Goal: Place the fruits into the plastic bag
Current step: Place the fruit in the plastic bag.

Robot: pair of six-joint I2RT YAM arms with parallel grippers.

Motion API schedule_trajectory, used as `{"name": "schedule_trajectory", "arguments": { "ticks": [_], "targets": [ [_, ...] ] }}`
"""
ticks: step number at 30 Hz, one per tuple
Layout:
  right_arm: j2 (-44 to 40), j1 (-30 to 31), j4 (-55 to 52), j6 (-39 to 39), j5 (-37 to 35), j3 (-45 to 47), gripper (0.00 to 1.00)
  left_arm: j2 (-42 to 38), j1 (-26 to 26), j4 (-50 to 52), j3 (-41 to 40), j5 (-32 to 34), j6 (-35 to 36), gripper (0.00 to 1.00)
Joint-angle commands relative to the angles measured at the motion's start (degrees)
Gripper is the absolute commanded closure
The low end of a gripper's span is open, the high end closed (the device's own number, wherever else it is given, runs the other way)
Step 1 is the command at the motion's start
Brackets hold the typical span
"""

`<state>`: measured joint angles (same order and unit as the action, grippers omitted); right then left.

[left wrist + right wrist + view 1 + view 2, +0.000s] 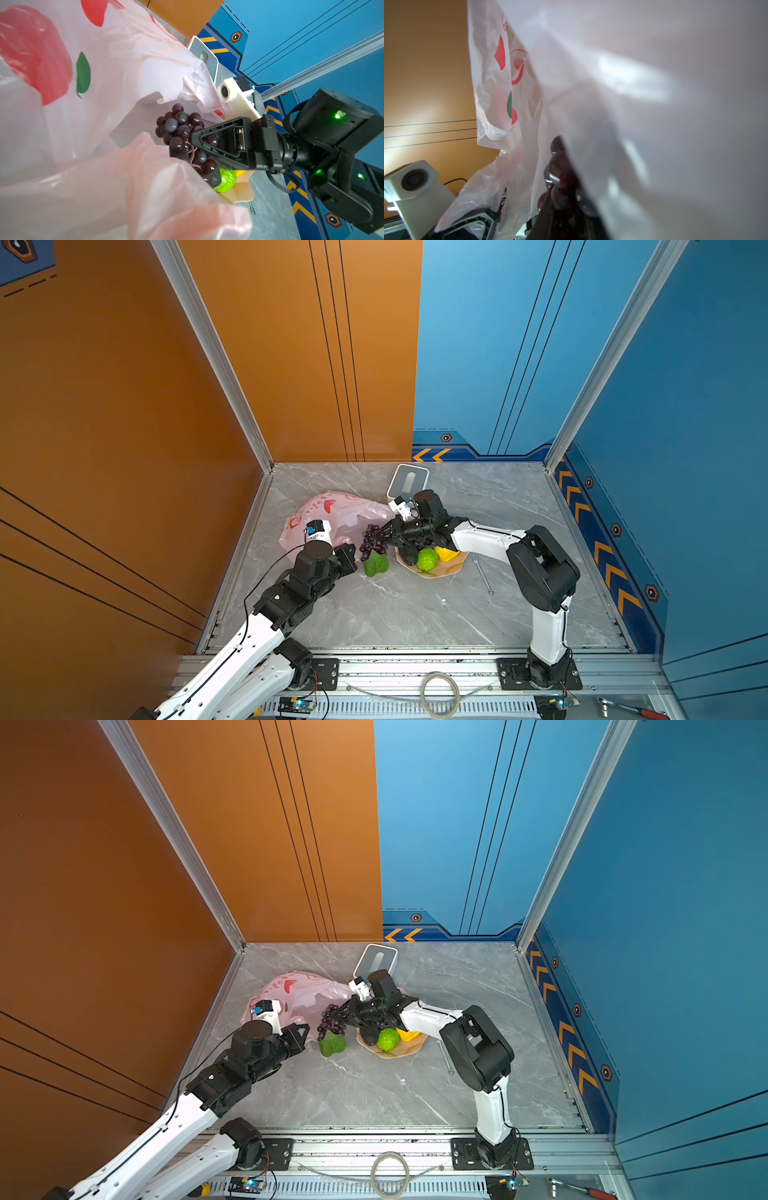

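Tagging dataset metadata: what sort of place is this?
Likely a robot lab test cell, not a home: printed wall panels in aluminium framing, left arm and right arm bolted to a rail, toy fruits.

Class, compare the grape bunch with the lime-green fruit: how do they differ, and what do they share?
The grape bunch is a dark purple cluster of many small balls with a leaf; the lime-green fruit is one bumpy ball. The grape bunch is held by the right gripper at the mouth of the plastic bag; the lime-green fruit rests on the plate, untouched. Both are fruits.
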<state>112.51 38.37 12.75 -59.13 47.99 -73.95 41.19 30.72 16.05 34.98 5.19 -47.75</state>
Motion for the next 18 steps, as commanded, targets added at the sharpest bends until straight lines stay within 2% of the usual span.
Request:
{"name": "schedule_trajectory", "arguments": {
  "ticks": [1, 6, 11, 18],
  "targets": [
    [1.5, 0.2, 0.0, -2.3, -0.1, -3.5, 0.81, -2.2, 0.4, -0.2, -1.3, -3.9, 1.9, 1.0],
    [3.4, 0.2, 2.9, -8.6, 0.0, -6.0, 0.81, -4.4, 2.3, 1.3, -3.5, -7.1, 3.9, 1.0],
    [4.5, -0.1, 5.2, -14.0, -0.2, -7.4, 0.81, -3.5, 5.6, 5.1, -3.5, -5.7, 6.1, 1.0],
    [4.6, 0.1, -3.5, -11.5, -4.7, -10.6, 0.81, -0.5, 8.1, 5.0, -1.0, -5.1, 7.0, 1.0]
  ]
}}
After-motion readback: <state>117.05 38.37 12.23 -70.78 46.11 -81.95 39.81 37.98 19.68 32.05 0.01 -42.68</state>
